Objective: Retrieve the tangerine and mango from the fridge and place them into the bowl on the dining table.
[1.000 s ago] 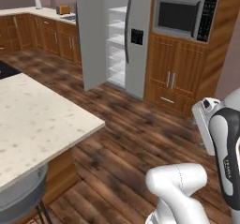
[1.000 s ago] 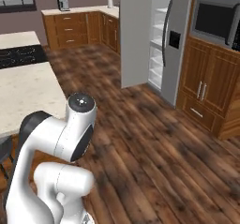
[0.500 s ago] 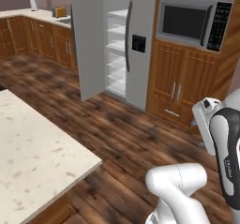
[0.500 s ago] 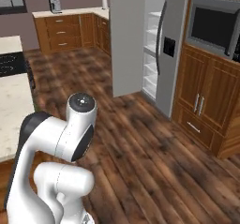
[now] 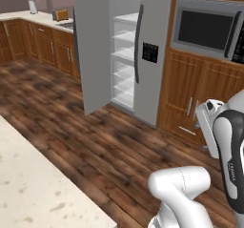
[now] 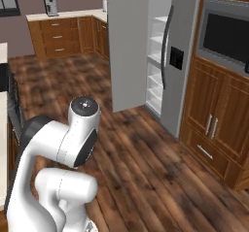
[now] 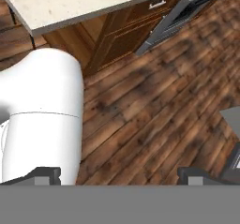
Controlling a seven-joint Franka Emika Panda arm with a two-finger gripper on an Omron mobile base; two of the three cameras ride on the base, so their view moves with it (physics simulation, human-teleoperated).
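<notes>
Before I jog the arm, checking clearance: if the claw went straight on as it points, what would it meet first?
Most likely the wooden floor: the open claw faces bare planks, nothing between, though depth is unclear.

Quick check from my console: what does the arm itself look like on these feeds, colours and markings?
The arm is glossy white with rounded links, dark grey joint bands and a round grey cap with a small red dot. Small dark lettering runs down one link. The gripper has two small dark grey fingertips.

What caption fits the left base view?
Robot facing the fridge, its left door open on white shelves, microwave to the right.
</notes>
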